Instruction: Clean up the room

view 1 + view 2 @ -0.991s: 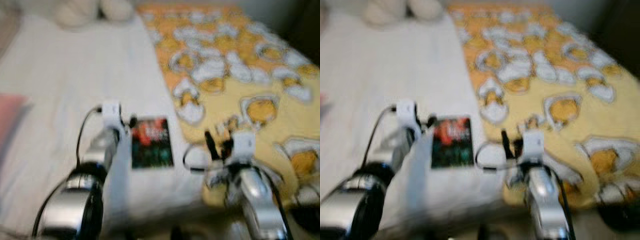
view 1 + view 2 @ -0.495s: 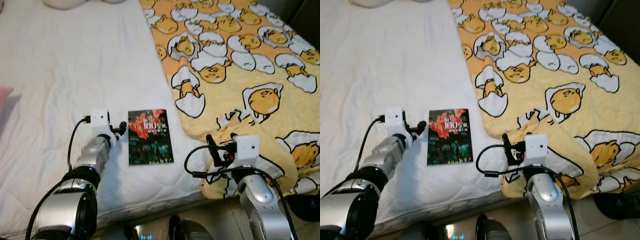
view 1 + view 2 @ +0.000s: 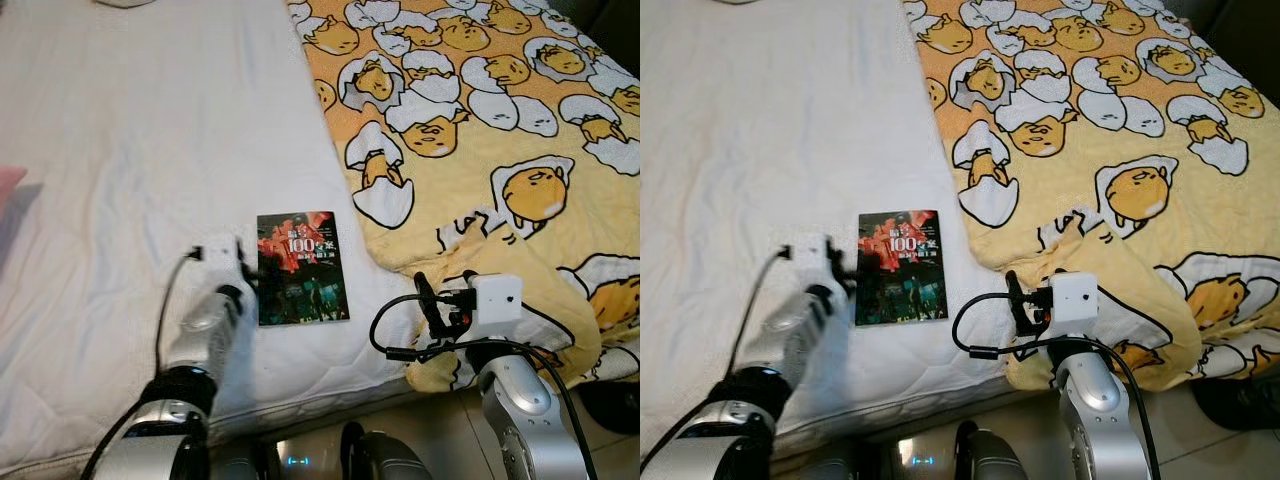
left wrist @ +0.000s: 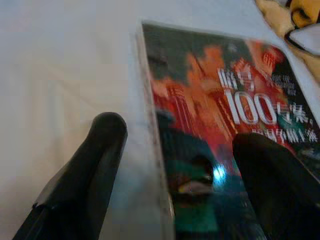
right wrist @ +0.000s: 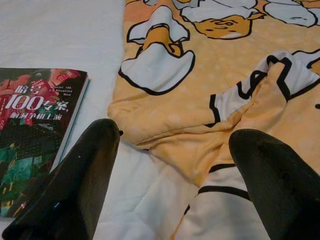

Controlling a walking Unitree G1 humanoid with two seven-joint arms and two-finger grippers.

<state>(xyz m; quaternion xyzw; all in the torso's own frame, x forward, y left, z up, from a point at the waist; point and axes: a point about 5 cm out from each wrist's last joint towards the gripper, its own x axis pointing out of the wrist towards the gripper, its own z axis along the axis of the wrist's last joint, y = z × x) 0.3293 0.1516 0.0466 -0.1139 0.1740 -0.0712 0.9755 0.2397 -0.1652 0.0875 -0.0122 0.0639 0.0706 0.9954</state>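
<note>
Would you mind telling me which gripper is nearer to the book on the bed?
Left. The left gripper is open astride the book's left edge; the right gripper, also open, sits off its right side at the yellow blanket's edge.

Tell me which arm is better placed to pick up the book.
Left. The left claw is open astride the book's edge; the right claw hovers over the yellow blanket.

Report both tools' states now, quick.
Left tool: open, fingers straddling the left edge of the book on the white sheet, holding nothing.
Right tool: open, empty, over the edge of the yellow blanket.
</note>
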